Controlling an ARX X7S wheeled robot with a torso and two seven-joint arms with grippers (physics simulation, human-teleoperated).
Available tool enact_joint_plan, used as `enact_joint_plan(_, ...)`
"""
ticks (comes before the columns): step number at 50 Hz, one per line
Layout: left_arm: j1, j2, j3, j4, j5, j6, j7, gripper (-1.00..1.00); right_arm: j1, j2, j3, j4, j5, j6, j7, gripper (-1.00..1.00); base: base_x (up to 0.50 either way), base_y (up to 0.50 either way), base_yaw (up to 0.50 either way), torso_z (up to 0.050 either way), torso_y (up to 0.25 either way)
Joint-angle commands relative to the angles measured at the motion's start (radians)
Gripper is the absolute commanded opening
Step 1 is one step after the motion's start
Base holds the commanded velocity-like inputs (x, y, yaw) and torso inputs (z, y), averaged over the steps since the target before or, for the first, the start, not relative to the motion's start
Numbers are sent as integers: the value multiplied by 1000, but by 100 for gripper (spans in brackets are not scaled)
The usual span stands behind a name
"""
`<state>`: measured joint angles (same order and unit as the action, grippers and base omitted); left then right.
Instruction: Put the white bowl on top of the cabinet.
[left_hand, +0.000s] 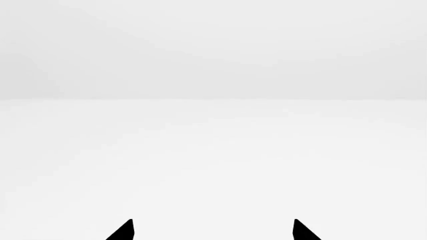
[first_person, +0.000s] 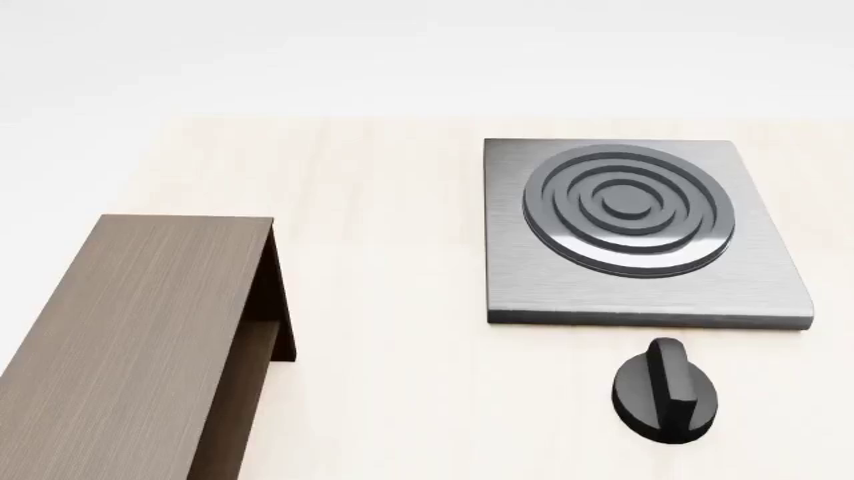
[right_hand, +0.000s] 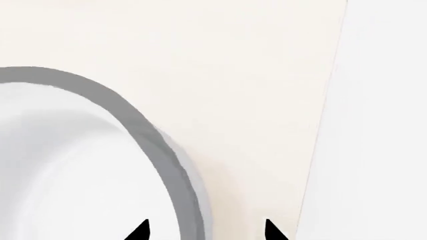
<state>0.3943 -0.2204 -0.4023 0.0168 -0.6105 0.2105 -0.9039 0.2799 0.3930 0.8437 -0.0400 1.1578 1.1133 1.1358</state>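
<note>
The white bowl (right_hand: 67, 165) shows only in the right wrist view, close up, with its thick rim (right_hand: 157, 150) in grey shade. My right gripper (right_hand: 207, 231) is open. Its two dark fingertips stand apart on either side of the rim, one over the bowl's inside and one outside it. My left gripper (left_hand: 213, 231) is open and empty, facing blank white. The dark brown cabinet (first_person: 127, 330) stands at the head view's lower left with its long flat top bare. The bowl and both grippers are out of the head view.
A grey square stove plate (first_person: 767, 270) with rings lies at the right of the cream table (first_person: 387, 230), and a black knob (first_person: 665, 390) sits in front of it. The table's edge (right_hand: 320, 130) runs close beside the bowl.
</note>
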Motion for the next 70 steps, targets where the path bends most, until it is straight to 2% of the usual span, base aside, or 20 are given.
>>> enact_joint_plan(1,2,20,-19,-3,13,14,28,100,-19,-28,-11,31,-14,7,-29,-100,0,0,0,0,0)
enact_joint_plan(20,5,20,-17,0,9,17,25,100,-27,-29,3,-57,6,-8,-23,-100,0,1,1,0,0)
enact_joint_plan(28,2,19,-14,-6,7,19,27,100,31,-22,26,-170,115,57,79,-100,0,0,1,0,0)
enact_joint_plan(48,2,16,-14,-13,-2,23,30,100,115,-6,54,-247,276,112,221,-100,0,0,0,0,0)
enact_joint_plan(60,5,16,-12,-9,-2,24,27,100,249,37,0,-298,470,151,415,-100,0,0,0,0,1)
enact_joint_plan(63,6,15,-12,-9,-3,25,27,100,255,66,-57,-304,502,101,434,-100,0,0,0,0,0)
enact_joint_plan(67,5,14,-12,-9,-4,25,27,100,174,234,-274,-329,593,-200,434,-100,0,0,0,0,0)
enact_joint_plan(70,5,14,-11,-10,-4,26,27,100,158,337,-396,-345,641,-360,434,-100,0,0,0,0,0)
